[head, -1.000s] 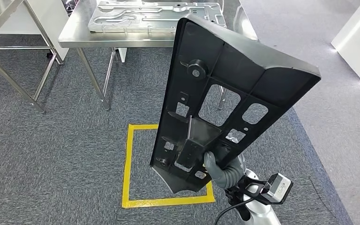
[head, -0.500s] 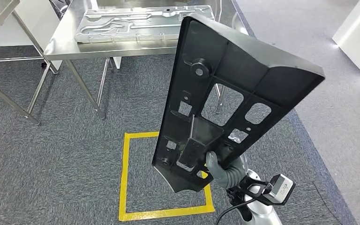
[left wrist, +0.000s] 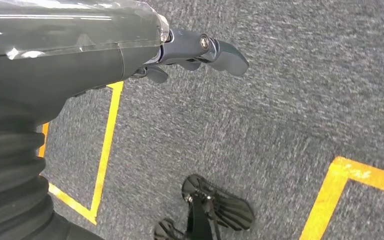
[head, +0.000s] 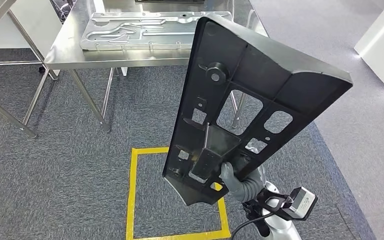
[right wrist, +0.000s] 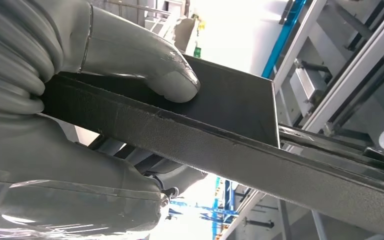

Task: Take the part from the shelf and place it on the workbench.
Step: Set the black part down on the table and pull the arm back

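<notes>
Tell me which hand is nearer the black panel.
Right. The right hand grips the black panel at its lower edge, thumb pressed on its face. The left hand hangs over the carpet, holding nothing.

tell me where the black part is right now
In the head view the black part stands upright right of centre, gripped near its lower end by the right hand, above the yellow floor square and short of the steel workbench.

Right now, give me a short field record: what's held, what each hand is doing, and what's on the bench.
held part: long black plastic panel with cut-outs, standing tilted
right hand: grips the panel's lower end
left hand: holds nothing, above grey carpet
workbench: stainless steel table, ahead
on bench: silver stamped metal plate
floor mark: yellow taped square
</notes>
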`<state>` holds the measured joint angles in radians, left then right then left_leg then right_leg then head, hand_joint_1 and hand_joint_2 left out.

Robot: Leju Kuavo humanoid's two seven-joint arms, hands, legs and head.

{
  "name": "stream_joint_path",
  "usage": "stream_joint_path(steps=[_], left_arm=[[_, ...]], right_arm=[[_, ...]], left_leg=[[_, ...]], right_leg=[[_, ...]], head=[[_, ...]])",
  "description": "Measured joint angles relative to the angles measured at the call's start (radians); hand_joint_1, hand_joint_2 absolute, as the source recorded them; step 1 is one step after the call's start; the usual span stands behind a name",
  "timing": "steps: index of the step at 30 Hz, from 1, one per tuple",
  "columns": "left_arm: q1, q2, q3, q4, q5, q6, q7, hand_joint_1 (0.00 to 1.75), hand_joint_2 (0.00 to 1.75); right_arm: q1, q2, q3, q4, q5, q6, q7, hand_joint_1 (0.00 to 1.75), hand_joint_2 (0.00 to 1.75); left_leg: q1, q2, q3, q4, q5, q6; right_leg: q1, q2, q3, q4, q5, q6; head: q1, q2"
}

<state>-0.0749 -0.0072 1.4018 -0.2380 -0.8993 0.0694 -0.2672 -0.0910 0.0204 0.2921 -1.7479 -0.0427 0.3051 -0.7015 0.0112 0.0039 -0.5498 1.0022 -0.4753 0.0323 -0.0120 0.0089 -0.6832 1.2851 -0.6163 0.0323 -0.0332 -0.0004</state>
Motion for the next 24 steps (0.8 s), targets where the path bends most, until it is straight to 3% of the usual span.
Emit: stream_joint_path(steps=[1, 2, 4, 6, 9, 11, 14, 15, 16, 17, 20, 21, 24], left_arm=[[0.0, 0.0, 0.0, 0.0, 0.0, 0.0, 0.0, 0.0, 1.75], [0.001, 0.0, -0.001, 0.0, 0.0, 0.0, 0.0, 0.0, 1.75], [-0.001, 0.0, -0.001, 0.0, 0.0, 0.0, 0.001, 0.0, 1.75], [-0.004, 0.001, -0.002, 0.0, -0.001, -0.001, 0.001, 0.0, 1.75], [-0.006, 0.002, -0.002, 0.0, -0.001, -0.003, 0.001, 0.0, 1.75], [-0.009, 0.002, -0.003, 0.0, -0.003, -0.003, 0.001, 0.0, 1.75], [-0.01, 0.003, -0.004, 0.0, -0.004, -0.003, 0.001, 0.0, 1.75], [-0.008, 0.004, -0.004, 0.0, -0.004, -0.003, 0.001, 0.0, 1.75], [-0.007, 0.004, -0.004, 0.0, -0.004, -0.003, 0.002, 0.0, 1.75], [-0.006, 0.004, -0.004, 0.0, -0.004, -0.002, 0.002, 0.0, 1.75], [-0.005, 0.006, -0.004, 0.0, -0.004, 0.002, 0.004, 0.0, 1.75], [-0.006, 0.007, -0.004, 0.0, -0.003, 0.003, 0.005, 0.0, 1.75], [-0.002, 0.009, -0.004, 0.0, -0.001, 0.004, 0.006, 0.0, 1.75]], right_arm=[[0.001, -0.001, -0.002, 0.0, 0.0, -0.001, 0.0, 1.75, 1.75], [0.002, -0.001, -0.003, 0.0, 0.0, -0.001, 0.0, 1.75, 1.75], [0.002, -0.002, -0.005, 0.0, 0.0, -0.001, 0.0, 1.75, 1.75], [0.002, -0.003, -0.007, 0.0, 0.0, -0.002, 0.0, 1.75, 1.75], [0.001, -0.004, -0.01, -0.003, -0.002, -0.003, 0.0, 1.75, 1.75], [-0.002, -0.004, -0.01, -0.004, -0.003, -0.003, 0.0, 1.75, 1.75], [-0.003, -0.004, -0.011, -0.005, -0.004, -0.003, 0.0, 1.75, 1.75], [-0.002, -0.004, -0.011, -0.005, -0.004, -0.003, 0.0, 1.75, 1.75], [-0.001, -0.004, -0.011, -0.005, -0.004, -0.003, 0.0, 1.75, 1.75], [-0.001, -0.004, -0.011, -0.005, -0.004, -0.003, 0.0, 1.75, 1.75], [-0.001, -0.004, -0.011, -0.005, -0.004, -0.001, 0.0, 1.75, 1.75], [0.0, -0.004, -0.011, -0.005, -0.004, 0.0, 0.0, 1.75, 1.75], [0.004, -0.003, -0.011, -0.008, -0.004, 0.006, 0.001, 1.75, 1.75]], left_leg=[[0.0, 0.0, 0.012, 0.0, -0.009, -0.002], [0.001, -0.001, 0.026, 0.0, -0.019, -0.004], [0.002, -0.002, 0.052, 0.001, -0.04, -0.012], [0.0, -0.002, 0.065, -0.001, -0.057, -0.024], [0.001, -0.001, 0.08, 0.005, -0.061, -0.044], [0.005, 0.0, 0.063, 0.059, -0.074, -0.05], [0.007, -0.001, -0.049, 0.235, -0.143, -0.056], [0.007, -0.001, -0.082, 0.268, -0.157, -0.057], [0.007, -0.001, -0.099, 0.269, -0.151, -0.056], [0.006, -0.001, -0.102, 0.238, -0.124, -0.054], [-0.004, -0.001, -0.07, 0.075, 0.014, -0.03], [-0.011, 0.0, -0.065, 0.038, 0.038, -0.021], [-0.019, -0.002, -0.059, -0.004, 0.043, -0.006]], right_leg=[[-0.002, -0.002, -0.014, -0.009, 0.011, 0.002], [-0.003, -0.003, -0.011, -0.05, 0.044, 0.001], [-0.003, -0.009, 0.019, -0.171, 0.137, -0.004], [0.002, -0.012, 0.037, -0.241, 0.183, -0.015], [0.005, -0.008, 0.056, -0.26, 0.184, -0.039], [0.004, -0.007, 0.081, -0.27, 0.176, -0.052], [0.008, -0.005, 0.104, -0.273, 0.155, -0.064], [0.01, -0.003, 0.113, -0.273, 0.147, -0.065], [0.012, -0.001, 0.124, -0.273, 0.138, -0.065], [0.014, 0.0, 0.137, -0.273, 0.129, -0.065], [0.015, 0.001, 0.171, -0.277, 0.104, -0.061], [0.012, 0.002, 0.171, -0.28, 0.1, -0.056], [0.008, 0.005, 0.169, -0.28, 0.104, -0.035]], head=[[0.0, 0.0], [0.0, 0.0], [0.0, 0.0], [0.001, 0.0], [0.002, 0.0], [0.002, 0.0], [0.002, 0.0], [0.002, 0.0], [0.002, 0.0], [0.002, 0.0], [0.002, 0.0], [0.002, 0.0], [0.001, 0.0]])
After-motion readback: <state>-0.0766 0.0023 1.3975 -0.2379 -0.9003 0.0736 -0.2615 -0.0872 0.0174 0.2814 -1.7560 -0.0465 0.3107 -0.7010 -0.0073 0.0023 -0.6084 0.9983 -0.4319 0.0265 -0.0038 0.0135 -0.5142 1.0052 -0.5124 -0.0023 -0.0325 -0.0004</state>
